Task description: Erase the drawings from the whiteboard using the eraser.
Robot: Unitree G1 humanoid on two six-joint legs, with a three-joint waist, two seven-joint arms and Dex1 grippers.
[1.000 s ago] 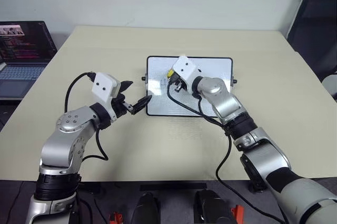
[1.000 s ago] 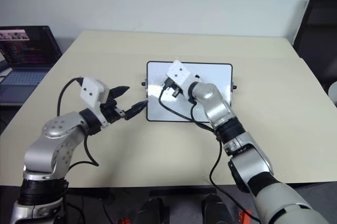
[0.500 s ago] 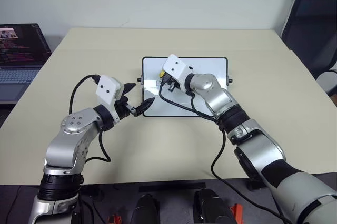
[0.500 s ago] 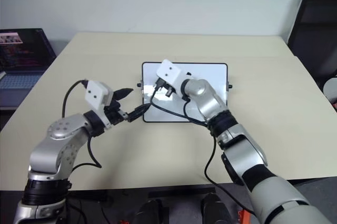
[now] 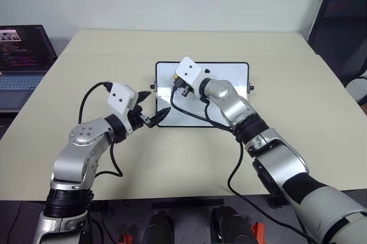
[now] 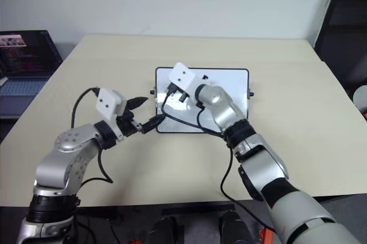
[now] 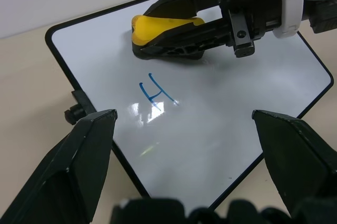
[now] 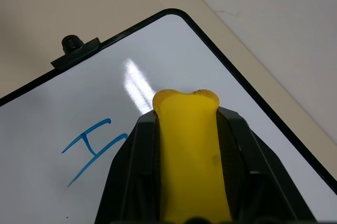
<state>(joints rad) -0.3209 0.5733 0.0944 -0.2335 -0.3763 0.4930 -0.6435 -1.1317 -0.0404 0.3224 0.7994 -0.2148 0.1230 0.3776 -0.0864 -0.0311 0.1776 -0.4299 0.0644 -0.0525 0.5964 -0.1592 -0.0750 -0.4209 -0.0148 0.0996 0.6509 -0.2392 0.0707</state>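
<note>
Yellow and rounded, with a dark underside, the small block eraser sits clamped between the two black fingers of the right gripper, which are closed tight against its sides so that only its front end sticks out past the fingertips. The eraser rests on the small rectangular glossy whiteboard with a thin black frame, near the board's left end and close to its far edge. The board is held up at a tilt above a pale beige table. Just beside the eraser, on the side nearer the robot, is a thin blue H-like marker drawing; the eraser is close to it but not touching it. The left gripper is at the board's near left corner, its two black fingers spread wide apart and holding nothing, pointing across the board toward the blue mark; whether a fingertip touches the frame cannot be told. A dark laptop with a lit screen stands well apart beyond the table's left edge.
</note>
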